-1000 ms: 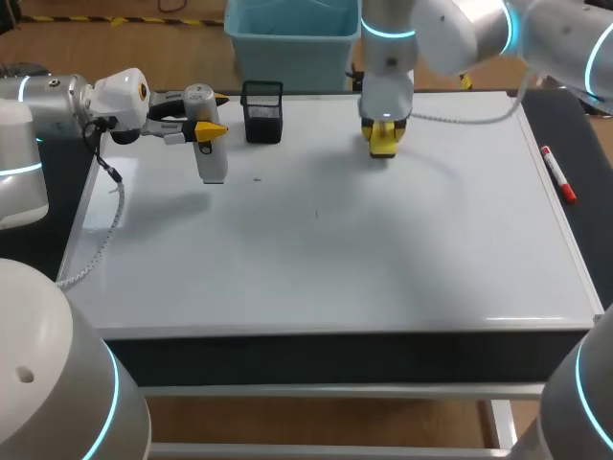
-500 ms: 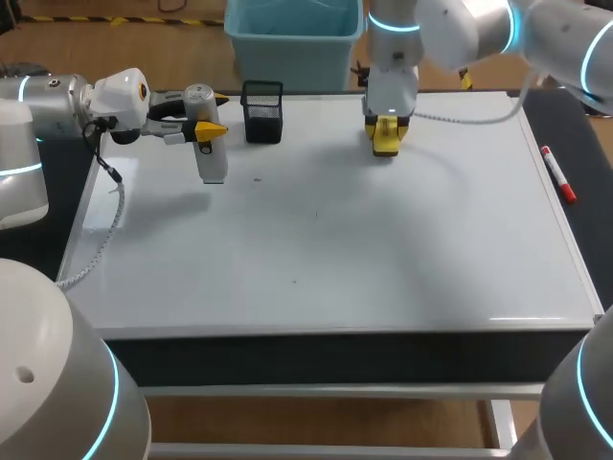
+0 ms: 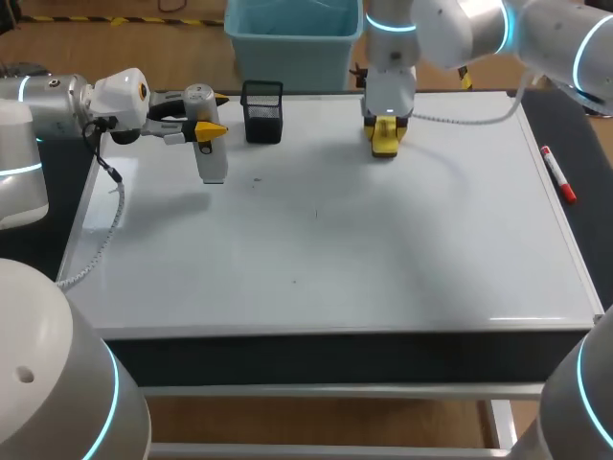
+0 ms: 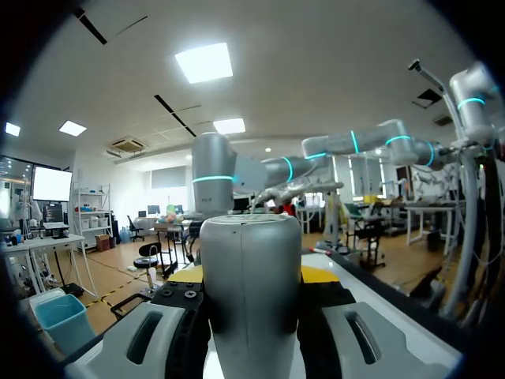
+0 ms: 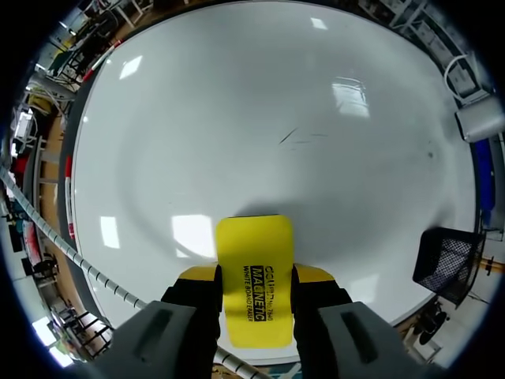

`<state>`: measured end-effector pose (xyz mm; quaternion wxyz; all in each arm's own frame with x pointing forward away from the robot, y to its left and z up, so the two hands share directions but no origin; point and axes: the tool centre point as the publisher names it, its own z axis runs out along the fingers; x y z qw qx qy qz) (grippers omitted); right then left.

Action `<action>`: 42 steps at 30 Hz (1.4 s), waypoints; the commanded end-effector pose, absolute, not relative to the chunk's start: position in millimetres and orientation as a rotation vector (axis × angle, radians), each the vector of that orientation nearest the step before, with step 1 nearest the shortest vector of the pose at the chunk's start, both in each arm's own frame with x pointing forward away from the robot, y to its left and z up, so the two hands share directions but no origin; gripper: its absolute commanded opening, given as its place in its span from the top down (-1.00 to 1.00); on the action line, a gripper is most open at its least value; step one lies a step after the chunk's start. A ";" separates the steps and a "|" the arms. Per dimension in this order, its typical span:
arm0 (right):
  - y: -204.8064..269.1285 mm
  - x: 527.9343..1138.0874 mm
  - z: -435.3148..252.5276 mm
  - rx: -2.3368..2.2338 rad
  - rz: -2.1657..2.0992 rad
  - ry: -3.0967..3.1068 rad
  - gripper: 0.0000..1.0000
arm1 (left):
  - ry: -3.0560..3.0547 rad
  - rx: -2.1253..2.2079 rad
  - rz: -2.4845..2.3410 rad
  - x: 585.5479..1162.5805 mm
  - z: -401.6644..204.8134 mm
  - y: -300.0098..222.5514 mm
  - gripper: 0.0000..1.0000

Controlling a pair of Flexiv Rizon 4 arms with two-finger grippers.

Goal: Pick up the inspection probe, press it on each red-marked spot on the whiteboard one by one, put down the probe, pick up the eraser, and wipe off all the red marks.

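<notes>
The left hand sits in the upper left of the head view, its two yellow-tipped fingers clamped on the inspection probe, one from each side. The probe is a silver cylinder; its lower end hangs over the upper left corner of the whiteboard, and whether it touches the surface cannot be told. In the left wrist view the probe fills the space between the fingers, rounded end outward, with a yellow tip showing at either side of it. The left arm comes in from the left edge of the frame, and a white cable trails from it down along the board's left side.

The right hand is at the upper middle of the head view, pointing down at the whiteboard's far edge. Its fingers are closed on the yellow eraser, gripping it by its two long sides. In the right wrist view the eraser juts out ahead of the fingers over the white surface; whether it rests on the board cannot be told.

Just right of the probe, at the board's far edge, stands a black mesh pen holder. A few faint dark specks dot the board in the left half of the frame. A red marker lies on the dark tabletop beside the board's right edge, in the upper right of the frame.
</notes>
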<state>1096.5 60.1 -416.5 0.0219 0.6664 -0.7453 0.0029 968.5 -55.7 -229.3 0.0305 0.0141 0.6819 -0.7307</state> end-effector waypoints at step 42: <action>31.0 1107.2 -387.6 1.794 -0.048 -2.588 -1.00 | 2.099 0.048 -2.256 969.6 -229.2 -55.5 1.00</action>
